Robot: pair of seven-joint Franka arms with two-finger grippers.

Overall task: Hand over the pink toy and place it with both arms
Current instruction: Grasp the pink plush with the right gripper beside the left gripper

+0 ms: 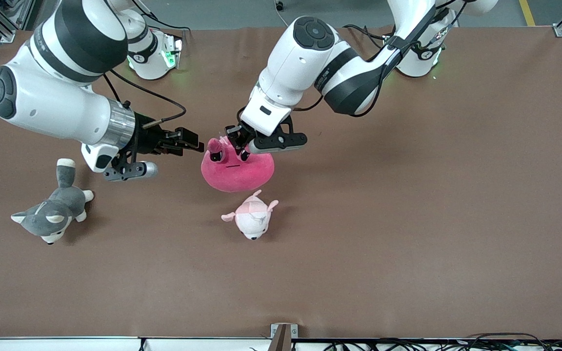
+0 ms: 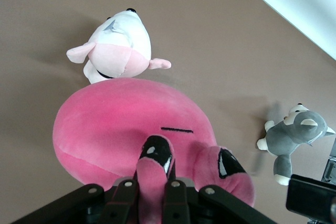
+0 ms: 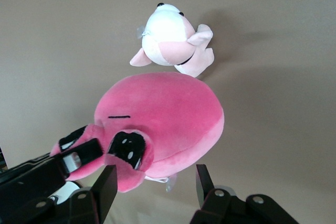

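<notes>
Handover stage. Gripping pink toy [image 1: 237,170] by one eye stalk with left hand [image 1: 236,145] clamped tight, over middle of table [image 1: 408,219]; small pale plush [image 1: 251,219] at toy's 6 o'clock. Moving in from toy's 9 o'clock with right hand [image 1: 198,145], fingers apart, apparently not touching. Best to slide in around free stalk, close firmly, then release left. Expect sag.
</notes>
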